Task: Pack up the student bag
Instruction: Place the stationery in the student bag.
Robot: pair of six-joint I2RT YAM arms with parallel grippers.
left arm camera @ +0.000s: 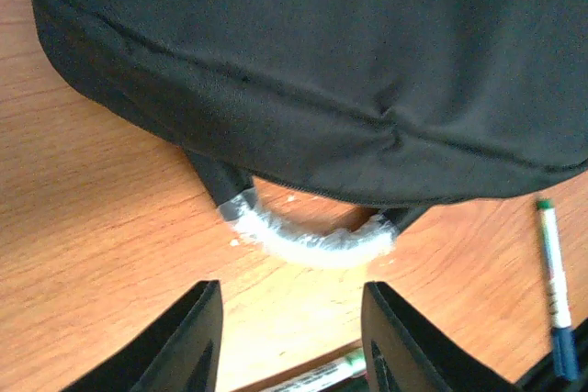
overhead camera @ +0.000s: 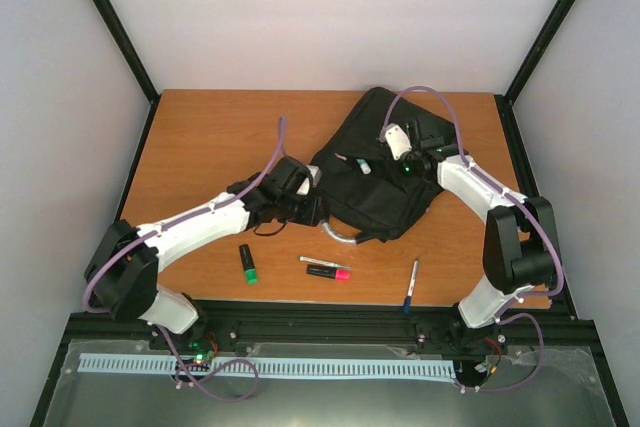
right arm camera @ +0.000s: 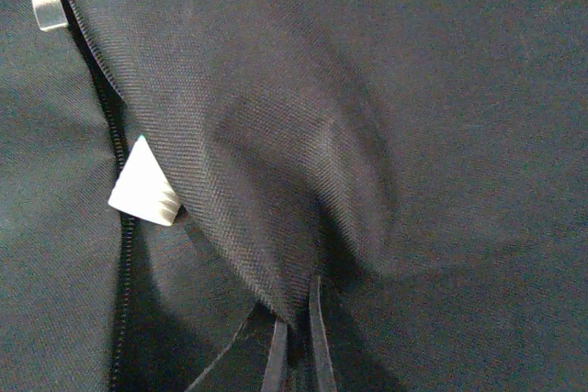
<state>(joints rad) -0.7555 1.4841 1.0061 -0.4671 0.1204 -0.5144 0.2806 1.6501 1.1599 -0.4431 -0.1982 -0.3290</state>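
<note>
Black student bag [right arm camera: 413,135] pinched by right gripper [right arm camera: 299,341], right-wrist view only | left gripper [left arm camera: 289,300] apart, near handle [left arm camera: 308,243]

On the wooden table [overhead camera: 200,137], all nearer the bases than the left pincer [overhead camera: 305,209]: off to its left, a black marker with green cap [overhead camera: 247,262]; just right of it, a white pen [overhead camera: 323,261] beside a black-and-pink highlighter [overhead camera: 329,272]; farther right, well apart, a blue-capped pen [overhead camera: 412,282].
</note>
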